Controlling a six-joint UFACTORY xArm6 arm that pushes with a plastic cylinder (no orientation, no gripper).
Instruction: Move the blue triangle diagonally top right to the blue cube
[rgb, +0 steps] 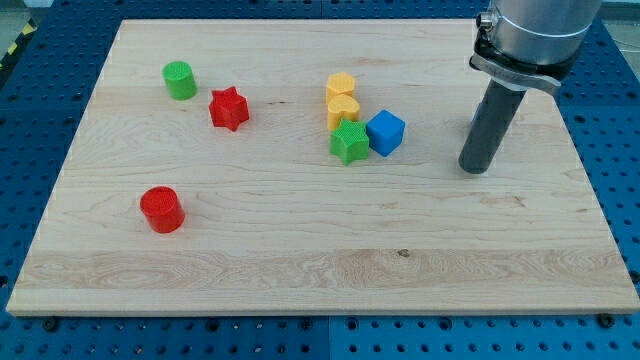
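The blue cube (386, 132) sits right of the board's centre, touching a green star (348, 142) on its left. Only a sliver of the blue triangle shows, behind the rod. My tip (477, 169) rests on the board to the right of the blue cube, about a cube's width and a half away, touching no block. The thick dark rod rises from it toward the view's top right.
A yellow hexagon (341, 87) and a yellow heart (343, 109) stand just above the green star. A green cylinder (180, 80) and a red star (229, 108) lie at the upper left. A red cylinder (161, 209) lies at the lower left. The wooden board (320, 260) sits on a blue perforated table.
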